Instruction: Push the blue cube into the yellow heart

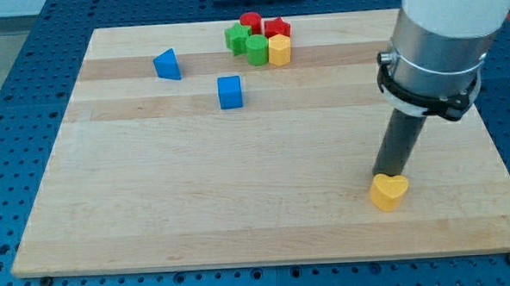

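Blue cube [229, 91] sits up at 10 o'clock on the table [198, 214], well apart from the yellow heart [389, 191] down at 4 o'clock. No gripper on this rig, so nothing to spread or pinch; my tip [387, 173] is touching the heart's 12 o'clock edge. Looks like the push hasn't begun, so I'd swing round behind the cube's 10 o'clock side.
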`<action>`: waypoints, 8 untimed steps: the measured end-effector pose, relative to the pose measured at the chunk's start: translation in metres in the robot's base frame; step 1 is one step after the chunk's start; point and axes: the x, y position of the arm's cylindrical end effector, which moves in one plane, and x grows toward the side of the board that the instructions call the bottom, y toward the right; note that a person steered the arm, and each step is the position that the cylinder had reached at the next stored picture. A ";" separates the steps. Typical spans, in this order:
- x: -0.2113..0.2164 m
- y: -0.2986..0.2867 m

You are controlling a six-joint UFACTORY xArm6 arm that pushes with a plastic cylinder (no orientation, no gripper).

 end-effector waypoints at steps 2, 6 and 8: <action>0.021 -0.038; 0.024 -0.100; -0.101 -0.203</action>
